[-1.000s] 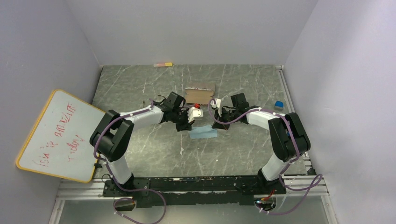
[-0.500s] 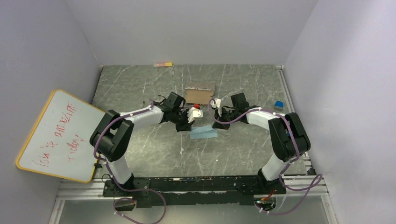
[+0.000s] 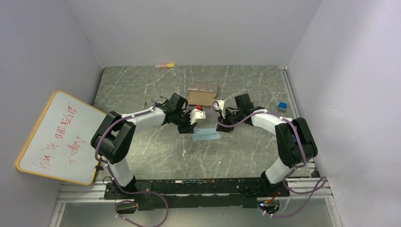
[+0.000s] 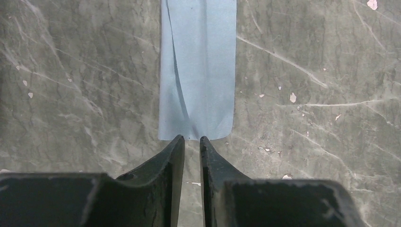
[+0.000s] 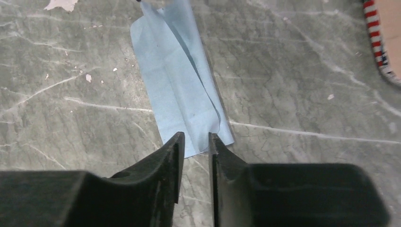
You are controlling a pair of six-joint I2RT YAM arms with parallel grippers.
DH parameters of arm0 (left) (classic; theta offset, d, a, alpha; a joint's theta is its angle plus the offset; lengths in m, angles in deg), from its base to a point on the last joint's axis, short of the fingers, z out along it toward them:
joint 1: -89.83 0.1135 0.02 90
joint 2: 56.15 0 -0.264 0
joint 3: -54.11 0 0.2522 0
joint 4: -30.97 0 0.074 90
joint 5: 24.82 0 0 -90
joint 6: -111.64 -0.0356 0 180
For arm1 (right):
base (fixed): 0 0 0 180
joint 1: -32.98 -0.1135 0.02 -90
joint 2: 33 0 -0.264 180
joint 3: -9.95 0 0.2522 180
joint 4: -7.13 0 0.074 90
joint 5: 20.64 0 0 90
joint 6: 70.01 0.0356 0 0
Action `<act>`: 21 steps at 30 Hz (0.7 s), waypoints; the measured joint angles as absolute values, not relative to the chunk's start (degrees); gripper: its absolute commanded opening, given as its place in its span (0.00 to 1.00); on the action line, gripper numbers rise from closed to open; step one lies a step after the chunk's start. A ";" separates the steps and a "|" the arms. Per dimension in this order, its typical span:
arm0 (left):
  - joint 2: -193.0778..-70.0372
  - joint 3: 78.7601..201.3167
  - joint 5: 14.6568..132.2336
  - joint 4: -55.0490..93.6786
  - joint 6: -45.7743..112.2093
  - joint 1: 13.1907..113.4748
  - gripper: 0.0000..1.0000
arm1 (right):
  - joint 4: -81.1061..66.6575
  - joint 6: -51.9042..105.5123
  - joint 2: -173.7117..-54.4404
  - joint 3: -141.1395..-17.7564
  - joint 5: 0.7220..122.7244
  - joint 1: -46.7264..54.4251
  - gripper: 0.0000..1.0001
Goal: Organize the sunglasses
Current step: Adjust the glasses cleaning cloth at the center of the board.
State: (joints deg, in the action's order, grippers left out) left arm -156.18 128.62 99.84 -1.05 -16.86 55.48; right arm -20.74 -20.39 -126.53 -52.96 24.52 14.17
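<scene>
The left claw [image 4: 188, 138] and right claw [image 5: 195, 136], jaws slightly parted and empty, flank a folded blue cloth [image 3: 206, 135] on the marble bench [image 3: 156, 152]; a brown case [image 3: 202, 92] lies beyond the cloth. The sunglasses cannot be made out.

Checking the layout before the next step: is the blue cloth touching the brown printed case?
Apart. The right wrist view shows bare table between the blue cloth and the case at the frame's right edge.
</scene>
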 measured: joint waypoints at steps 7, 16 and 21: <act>-156.18 128.62 96.80 0.87 -15.42 55.48 0.25 | -19.91 -19.56 -123.52 -53.16 25.25 13.86 0.38; -160.42 129.39 88.65 6.01 -11.29 55.51 0.24 | -12.56 -13.09 -127.23 -55.32 33.68 12.03 0.40; -161.53 129.93 89.04 5.79 -11.33 55.51 0.25 | -10.92 -11.80 -128.06 -55.32 35.54 12.03 0.41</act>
